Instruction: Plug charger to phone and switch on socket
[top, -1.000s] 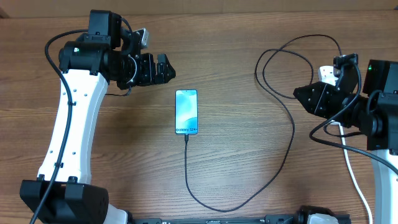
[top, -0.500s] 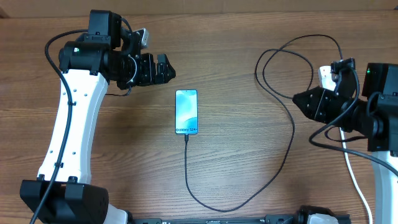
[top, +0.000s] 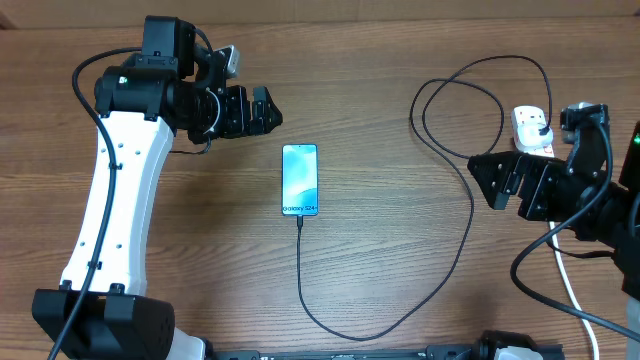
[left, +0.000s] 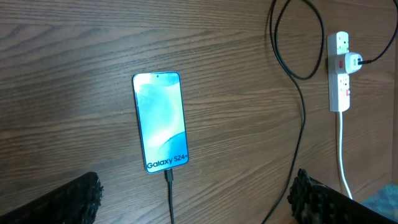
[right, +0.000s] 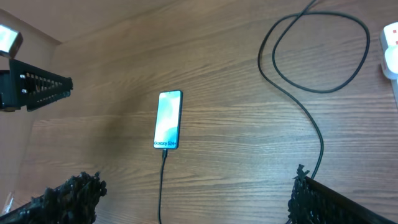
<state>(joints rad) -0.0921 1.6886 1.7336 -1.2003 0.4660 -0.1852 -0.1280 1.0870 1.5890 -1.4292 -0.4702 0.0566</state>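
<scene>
The phone (top: 299, 180) lies flat mid-table with its blue screen lit, and it shows too in the left wrist view (left: 160, 121) and the right wrist view (right: 168, 119). The charger (top: 468, 215) has its tip in the phone's bottom edge (left: 168, 176). Its black cable loops round to a plug (left: 353, 61) seated in the white socket (top: 530, 128). My right gripper (top: 488, 180) hangs open just left of and below the socket, holding nothing. My left gripper (top: 268, 112) is open above the table, up and left of the phone.
The socket's white cord (top: 570, 290) runs down the right side past the right arm. The charger's slack forms a wide loop (top: 480, 90) at the back right. Red switch marks (left: 341, 63) show on the socket.
My right gripper has opened wide and drawn back down and to the right, uncovering the socket and plug. The left arm and the phone have stayed put.
</scene>
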